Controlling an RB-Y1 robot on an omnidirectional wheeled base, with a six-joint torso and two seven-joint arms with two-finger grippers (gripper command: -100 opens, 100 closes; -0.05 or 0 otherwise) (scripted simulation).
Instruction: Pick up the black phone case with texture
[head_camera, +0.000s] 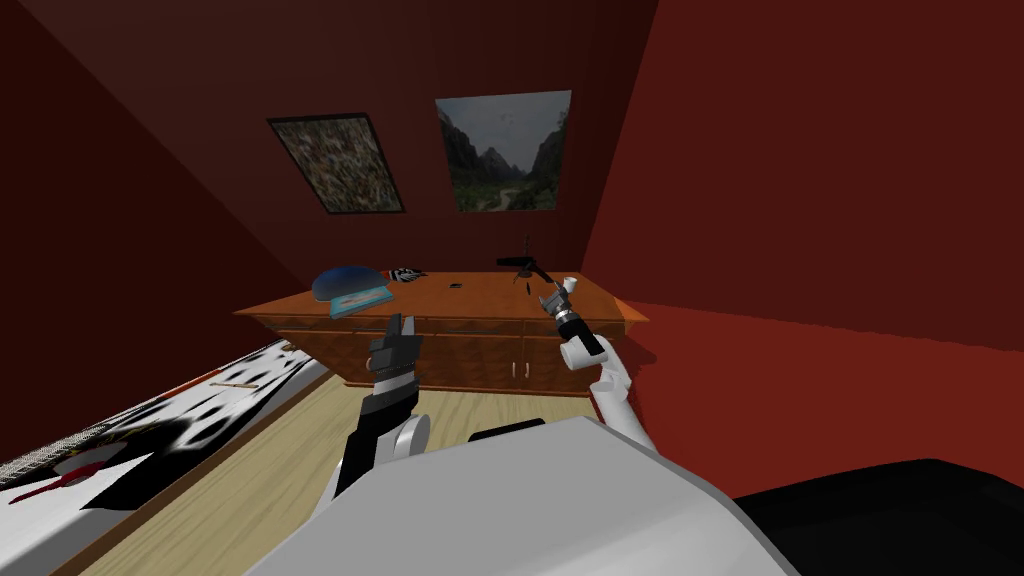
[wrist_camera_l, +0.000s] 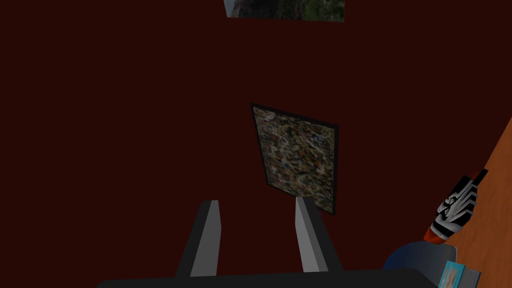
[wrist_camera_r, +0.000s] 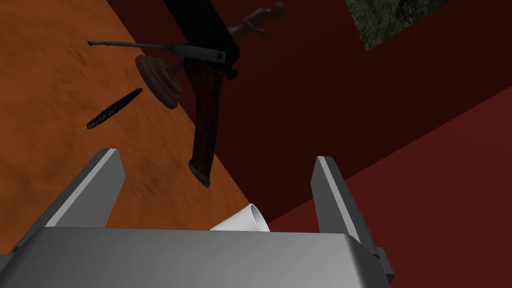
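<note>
The right gripper (wrist_camera_r: 216, 156) is nearest, its two fingers spread wide with nothing between them. A white cup (wrist_camera_r: 245, 221) sits just at the edge of its grey body.

The black phone case (wrist_camera_r: 114, 108), thin, rough-surfaced and seen edge-on, rests on the orange-brown top of the wooden dresser (wrist_camera_r: 45, 165). It is ahead of the gripper and apart from it. Just beside the case is a dark stand (wrist_camera_r: 159, 82) on a round base, carrying a thin black rod and a brown wooden handle that hangs down.

In the head view the right arm reaches over the dresser's right end, right of centre in the frame. Left of centre, the left gripper (head_camera: 401, 320) hangs in front of the dresser, fingers parted and empty. At the dresser's left end are a blue dome (head_camera: 345, 278), a teal book (head_camera: 360, 299) and a black-and-white striped thing (head_camera: 407, 272).
</note>
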